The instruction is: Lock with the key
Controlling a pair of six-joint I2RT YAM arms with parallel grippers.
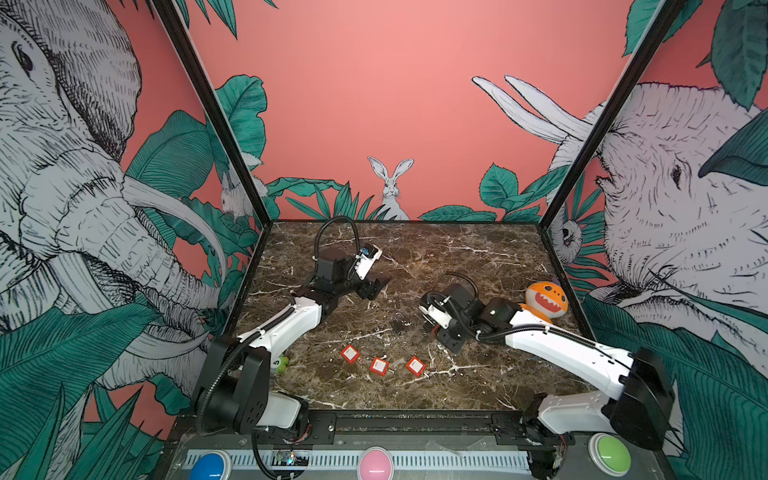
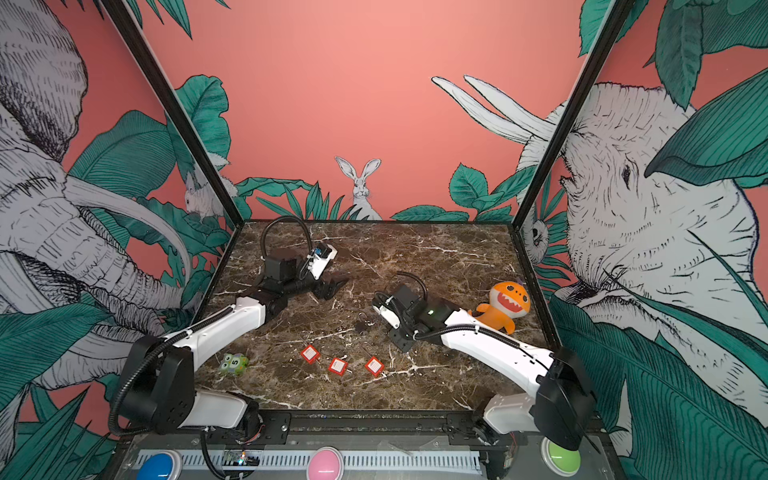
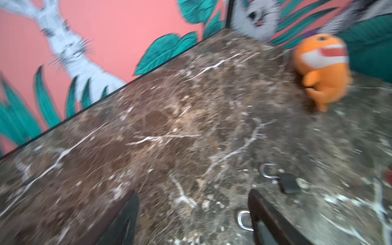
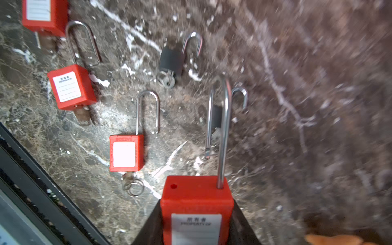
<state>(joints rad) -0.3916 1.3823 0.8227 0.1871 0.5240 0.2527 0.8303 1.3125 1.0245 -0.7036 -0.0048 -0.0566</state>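
Note on the marble table (image 1: 478, 257) a row of three red padlocks (image 1: 379, 365) near centre, keys (image 4: 82, 116) protruding from all of them, a small black padlock (image 4: 170, 60) just beyond the row, a second black padlock (image 4: 216, 118) behind the held shackle, an orange plush toy (image 1: 546, 301) far right and a green toy (image 2: 235, 364) near left. Find the held red padlock (image 4: 196, 197) right of centre, clamped by its body in the right gripper (image 4: 197, 224), shackle open. Treat the left gripper (image 1: 374, 286) as jaws apart with nothing between, left of centre, beyond the black padlocks.
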